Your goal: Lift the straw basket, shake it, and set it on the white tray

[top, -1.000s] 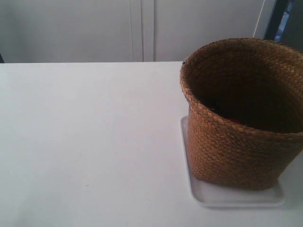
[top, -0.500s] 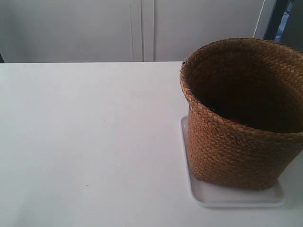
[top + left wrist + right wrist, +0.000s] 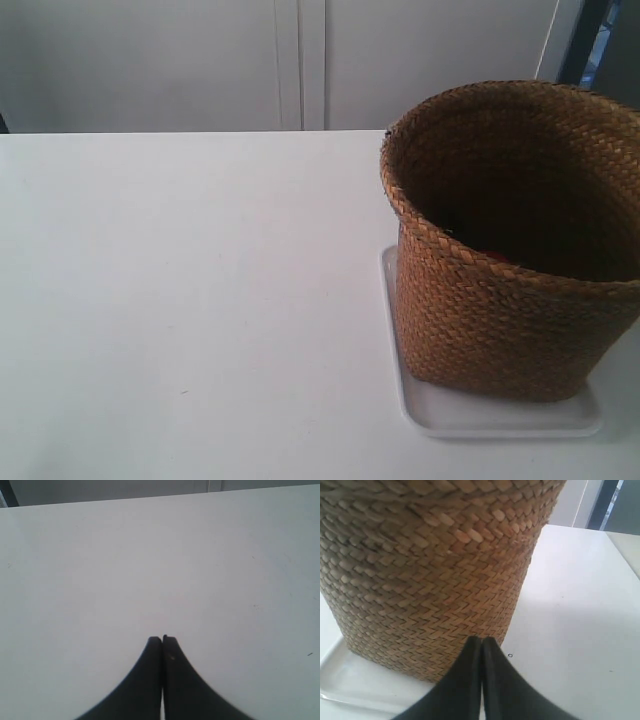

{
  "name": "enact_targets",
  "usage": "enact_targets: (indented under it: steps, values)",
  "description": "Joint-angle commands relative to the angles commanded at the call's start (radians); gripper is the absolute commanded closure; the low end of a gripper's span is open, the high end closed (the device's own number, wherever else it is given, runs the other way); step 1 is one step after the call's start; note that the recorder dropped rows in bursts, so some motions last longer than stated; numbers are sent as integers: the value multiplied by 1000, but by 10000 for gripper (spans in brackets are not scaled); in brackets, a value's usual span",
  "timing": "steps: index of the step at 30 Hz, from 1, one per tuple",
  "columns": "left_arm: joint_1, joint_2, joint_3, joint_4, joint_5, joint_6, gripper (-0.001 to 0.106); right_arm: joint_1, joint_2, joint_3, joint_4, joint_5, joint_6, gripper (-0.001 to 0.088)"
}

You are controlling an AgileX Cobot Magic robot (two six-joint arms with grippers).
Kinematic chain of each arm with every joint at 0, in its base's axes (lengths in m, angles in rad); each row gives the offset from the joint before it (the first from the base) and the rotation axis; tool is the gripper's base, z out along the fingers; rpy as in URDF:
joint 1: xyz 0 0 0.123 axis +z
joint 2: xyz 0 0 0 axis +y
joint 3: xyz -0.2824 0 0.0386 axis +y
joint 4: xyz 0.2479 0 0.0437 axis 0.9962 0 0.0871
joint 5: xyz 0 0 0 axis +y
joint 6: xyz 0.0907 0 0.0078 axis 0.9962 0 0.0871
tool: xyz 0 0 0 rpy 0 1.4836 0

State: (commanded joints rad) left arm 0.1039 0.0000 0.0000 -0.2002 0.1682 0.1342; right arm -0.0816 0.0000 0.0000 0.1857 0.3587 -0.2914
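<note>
Nothing has moved since the earlier frames: the straw basket (image 3: 510, 250) stands upright on the white tray (image 3: 500, 418). The right gripper (image 3: 481, 641), jaws together, sits near the basket's wall; a careless swing could knock it off. The left gripper (image 3: 162, 640), likewise closed, hangs over the tabletop (image 3: 200, 300), obstructing nothing

Left gripper (image 3: 162, 639), right gripper (image 3: 482, 640): matte black, curved, tapering.

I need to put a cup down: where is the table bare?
The table is bare across the exterior view's left, up to the white tray. The tray is crowded: the straw basket fills nearly all of it.
</note>
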Motion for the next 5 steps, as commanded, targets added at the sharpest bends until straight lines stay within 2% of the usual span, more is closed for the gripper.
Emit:
enact_targets:
  steps: [5]
  values:
    - [0,0,0,0,0,0,1053,0,0,0,0,0,0,868]
